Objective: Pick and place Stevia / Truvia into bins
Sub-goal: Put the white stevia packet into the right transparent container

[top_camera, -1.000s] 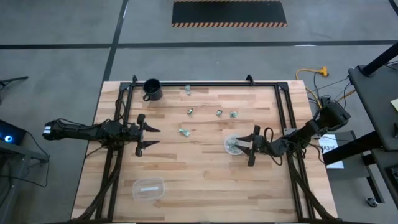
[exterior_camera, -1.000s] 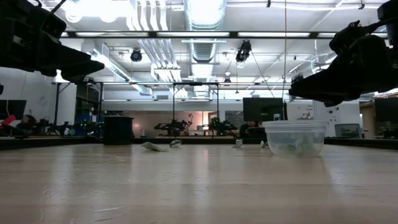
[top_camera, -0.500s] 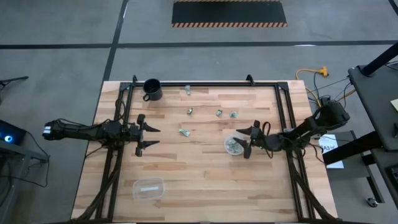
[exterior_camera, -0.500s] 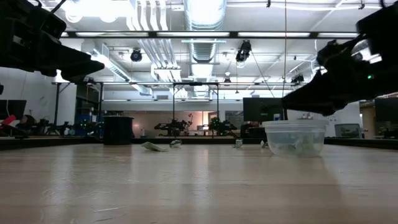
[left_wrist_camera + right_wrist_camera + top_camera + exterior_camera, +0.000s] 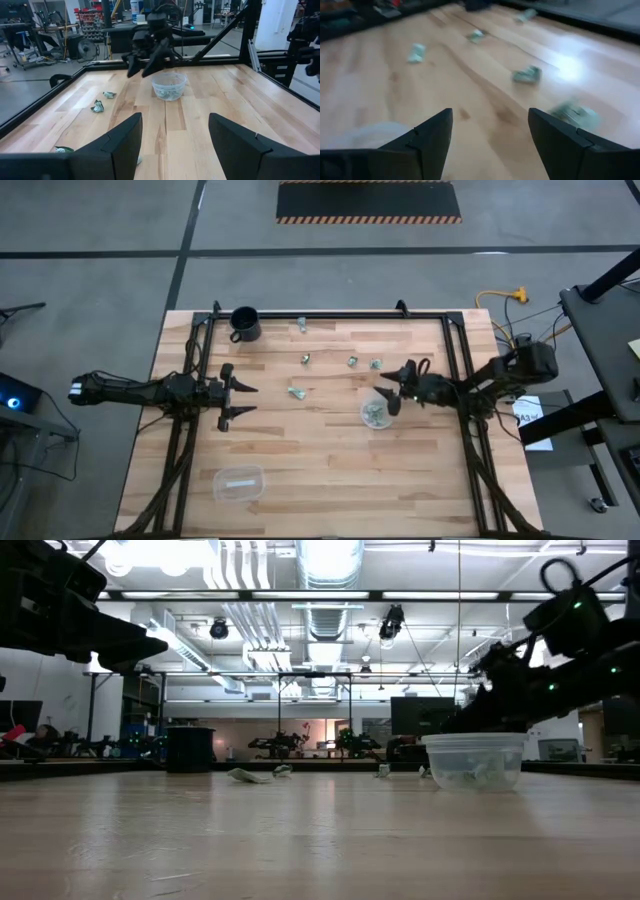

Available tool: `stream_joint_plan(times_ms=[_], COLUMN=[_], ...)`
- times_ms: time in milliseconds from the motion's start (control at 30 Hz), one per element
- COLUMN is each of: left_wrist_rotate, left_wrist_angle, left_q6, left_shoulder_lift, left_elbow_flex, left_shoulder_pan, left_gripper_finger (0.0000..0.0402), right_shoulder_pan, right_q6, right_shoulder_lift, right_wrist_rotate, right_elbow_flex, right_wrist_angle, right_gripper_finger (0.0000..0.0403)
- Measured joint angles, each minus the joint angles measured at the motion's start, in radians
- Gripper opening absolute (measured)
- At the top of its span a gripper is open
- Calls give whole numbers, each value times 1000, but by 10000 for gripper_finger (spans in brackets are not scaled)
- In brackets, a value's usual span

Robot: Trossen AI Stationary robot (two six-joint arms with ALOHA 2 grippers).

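Five Stevia packets lie loose from about nine-thirty to twelve o'clock of the round bin (some already inside); right gripper, fingers apart and empty, should descend squarely over the nearest.

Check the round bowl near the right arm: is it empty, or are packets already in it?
Not empty. The round bowl holds a few green-and-white packets, seen through its clear wall in the left wrist view; an exact count cannot be told.

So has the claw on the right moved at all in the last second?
Yes. The right claw has shifted from the round bowl's near side toward the table's far edge, its fingers open.
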Motion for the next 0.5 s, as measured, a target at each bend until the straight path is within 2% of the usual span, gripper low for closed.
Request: stream_joint_plan(times_ms=[367,500], left_wrist_rotate=[0,0], left_wrist_angle=[0,0], left_q6=[0,0], left_shoulder_lift=[0,0], left_elbow_flex=[0,0], left_shoulder_pan=[0,0], left_gripper_finger=[212,212], right_shoulder_pan=[-286,-341], right_q6=[-5,-45], right_shoulder_lift=[0,0], right_wrist_rotate=[-263,-309], right_elbow_flex=[67,162], right_wrist_angle=[-127,-335], right_gripper_finger=[251,253])
